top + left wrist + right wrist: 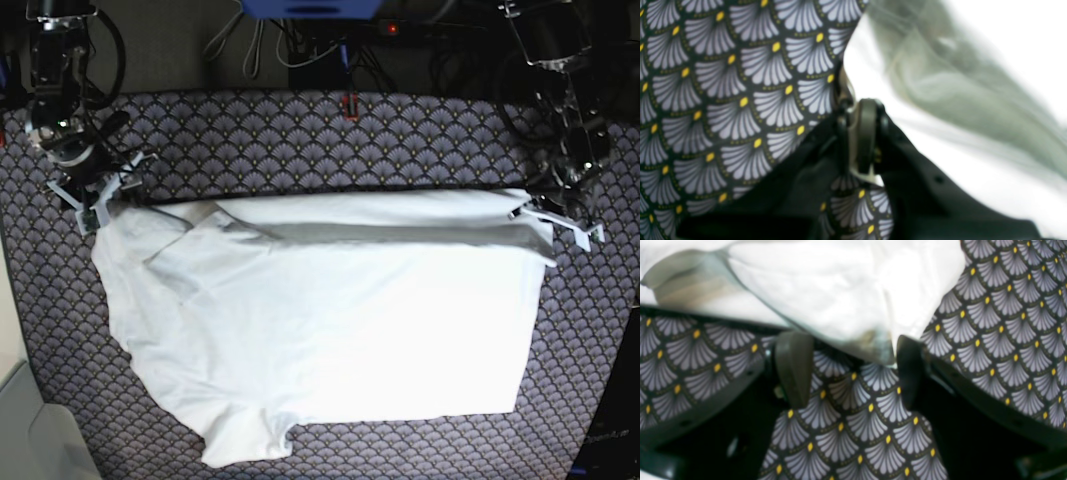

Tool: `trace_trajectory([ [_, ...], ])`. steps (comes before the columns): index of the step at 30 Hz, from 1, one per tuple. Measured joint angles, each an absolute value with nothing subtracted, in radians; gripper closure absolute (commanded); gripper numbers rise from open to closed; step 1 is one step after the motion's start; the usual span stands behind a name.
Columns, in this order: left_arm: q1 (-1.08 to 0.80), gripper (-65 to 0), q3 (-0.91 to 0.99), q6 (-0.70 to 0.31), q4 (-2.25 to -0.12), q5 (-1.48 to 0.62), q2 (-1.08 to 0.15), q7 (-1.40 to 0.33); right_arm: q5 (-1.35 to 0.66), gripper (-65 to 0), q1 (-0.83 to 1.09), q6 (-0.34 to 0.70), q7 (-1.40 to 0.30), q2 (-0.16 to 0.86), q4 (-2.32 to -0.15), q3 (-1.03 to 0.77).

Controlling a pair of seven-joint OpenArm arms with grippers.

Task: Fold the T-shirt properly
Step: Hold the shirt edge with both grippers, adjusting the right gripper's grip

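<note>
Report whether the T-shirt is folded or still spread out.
Partly folded: the T-shirt lies mostly spread on the patterned cloth, with only its far edge turned over in a strip.

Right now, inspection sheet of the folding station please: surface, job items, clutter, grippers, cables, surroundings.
Surface: table covered by a dark fan-patterned cloth with yellow dots, lying flat.
Job's things: white T-shirt spread out, its far edge folded over in a strip; one sleeve sticks out at the near edge, wrinkles on the collar side.
Clutter: nothing seen on the cloth besides the shirt.
Grippers: left gripper has its jaws shut at the shirt's far corner, cloth against them; right gripper has its jaws open, the shirt's edge lying just ahead of them, not pinched.
Cables: several run behind the table's far edge.
Surroundings: blue object at the back; pale object at the near corner.
</note>
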State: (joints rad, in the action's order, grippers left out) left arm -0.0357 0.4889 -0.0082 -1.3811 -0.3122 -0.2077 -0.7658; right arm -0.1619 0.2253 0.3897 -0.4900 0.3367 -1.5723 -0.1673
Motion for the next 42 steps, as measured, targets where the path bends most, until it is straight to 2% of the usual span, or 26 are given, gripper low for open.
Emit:
trace_trajectory([
  [14,-0.036,-0.5,0.489,-0.008,-1.381,-0.312,-0.208,-0.766,-0.162,-39.4,0.167,0.392,-0.486,0.341,-1.454,-0.165],
  [16,-0.036,-0.5,0.489,-0.008,-1.381,-0.312,-0.208,-0.766,-0.162,-37.7,0.167,0.393,-0.486,0.341,-1.454,-0.165],
  [18,-0.035,-0.5,0.489,-0.008,-1.381,-0.312,-0.208,-0.766,-0.163,-32.9,0.16,0.393,-0.486,0.342,-1.449,-0.16],
  [21,-0.036,-0.5,0.489,-0.008,-1.381,-0.312,-0.208,-0.766,-0.158,-23.4,0.138,0.454,-0.484,0.347,-1.442,-0.147],
  [27,-0.035,-0.5,0.489,-0.008,-1.381,-0.312,-0.21,-0.767,-0.161,-0.7,0.089,0.537,-0.478,0.361,-1.377,-0.15],
  [42,-0.036,-0.5,0.486,-0.027,-1.382,-0.336,-0.266,-0.783,-0.174,0.0,0.096,0.58,-0.475,0.419,-1.37,-0.144],
])
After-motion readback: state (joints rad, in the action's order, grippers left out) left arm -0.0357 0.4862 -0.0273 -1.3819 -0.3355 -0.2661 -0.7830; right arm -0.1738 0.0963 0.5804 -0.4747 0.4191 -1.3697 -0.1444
